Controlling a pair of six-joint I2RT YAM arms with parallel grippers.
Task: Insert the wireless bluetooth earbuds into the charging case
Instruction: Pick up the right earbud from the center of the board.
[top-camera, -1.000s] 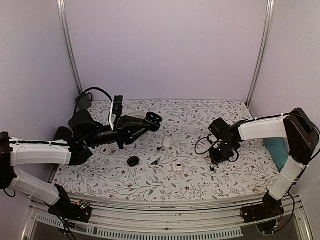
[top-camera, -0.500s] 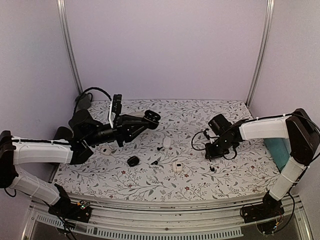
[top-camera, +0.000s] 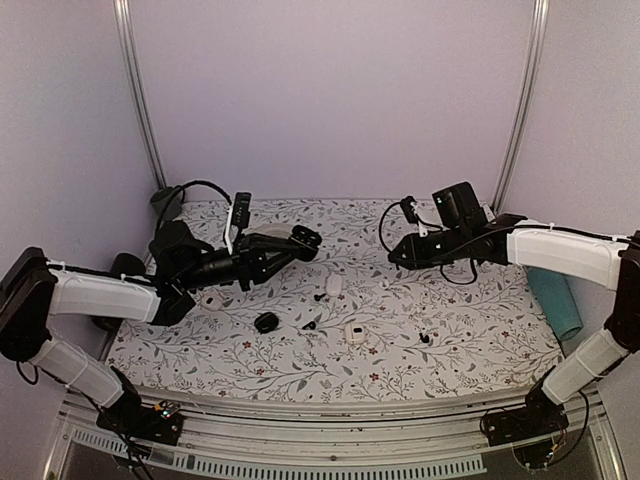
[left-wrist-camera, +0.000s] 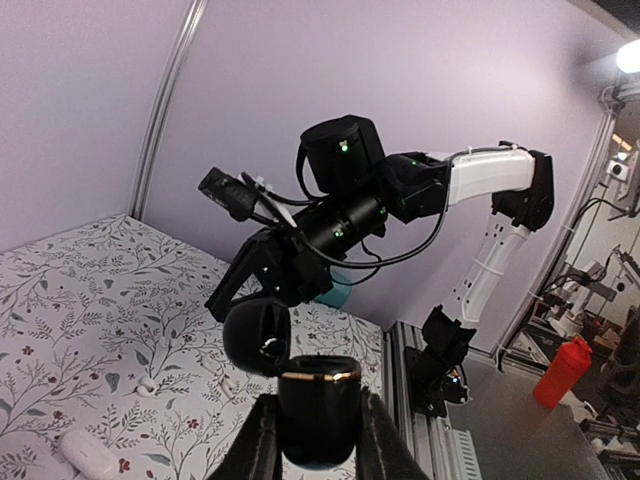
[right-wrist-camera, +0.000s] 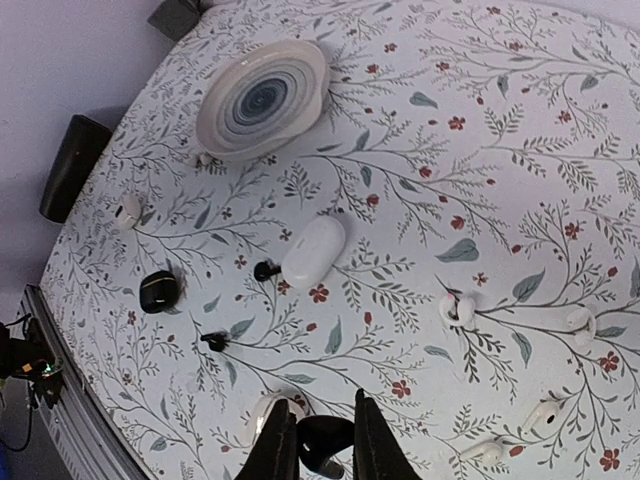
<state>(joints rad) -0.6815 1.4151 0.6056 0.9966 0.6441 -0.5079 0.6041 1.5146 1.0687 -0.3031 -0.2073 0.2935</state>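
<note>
My left gripper (top-camera: 305, 238) is shut on an open black charging case (left-wrist-camera: 318, 405), held above the table with its lid (left-wrist-camera: 257, 338) tipped back. My right gripper (top-camera: 397, 253) is raised over the table's middle, a short way right of the case. It is shut on a glossy black earbud (right-wrist-camera: 327, 447) between its fingers (right-wrist-camera: 280, 445). Other black earbuds lie on the table in the top view, one (top-camera: 320, 297) beside a white case, one (top-camera: 308, 325) nearer me and one (top-camera: 427, 340) at the right. Two of them show in the right wrist view (right-wrist-camera: 264, 270) (right-wrist-camera: 213, 341).
A closed black case (top-camera: 266, 322) and white cases (top-camera: 334, 285) (top-camera: 355, 333) lie mid-table. A plate (right-wrist-camera: 262, 100) sits at the back left. White earbuds (right-wrist-camera: 458, 308) (right-wrist-camera: 543, 415) are scattered. A teal object (top-camera: 560, 300) lies at the right edge.
My right gripper has risen from the table at the right and swung up and left toward the held case. My left gripper has stayed nearly still with the case.
</note>
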